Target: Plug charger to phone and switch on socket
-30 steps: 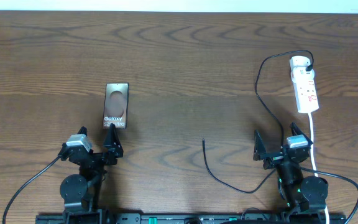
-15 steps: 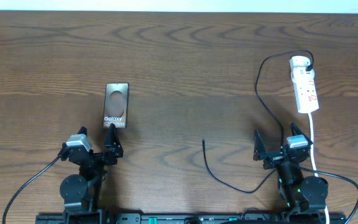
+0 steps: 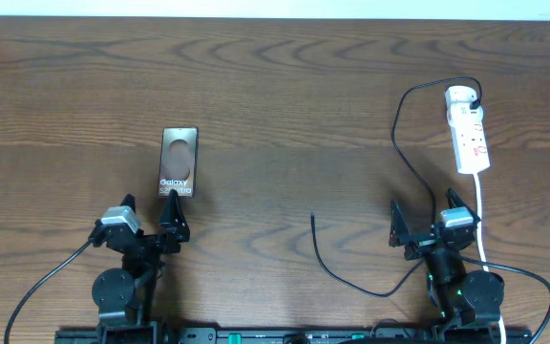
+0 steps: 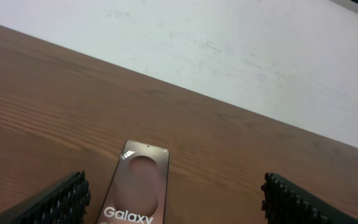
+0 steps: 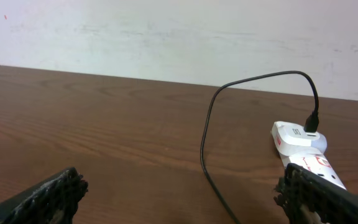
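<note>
Phone [image 3: 179, 162] lies flat on the table [image 3: 285, 86], its "Galaxy" lettering at the end nearer the left gripper [image 3: 147, 223], just beyond that gripper and apart from it. In the left wrist view the frame edge cuts off its near end. The left gripper's jaws stand wide apart and hold nothing. The right gripper [image 3: 426, 218] is likewise spread wide and empty. The socket [image 3: 468, 134] lies at the far right, with the charger [image 3: 399, 134] plugged into its rounded far end; its switches are too small to read. The cable loops down past the right gripper, where it is hard to follow among the arm's own cables. Its free tip rests on bare wood between the arms, well apart from the phone. In the right wrist view a finger hides the socket's near end.
</note>
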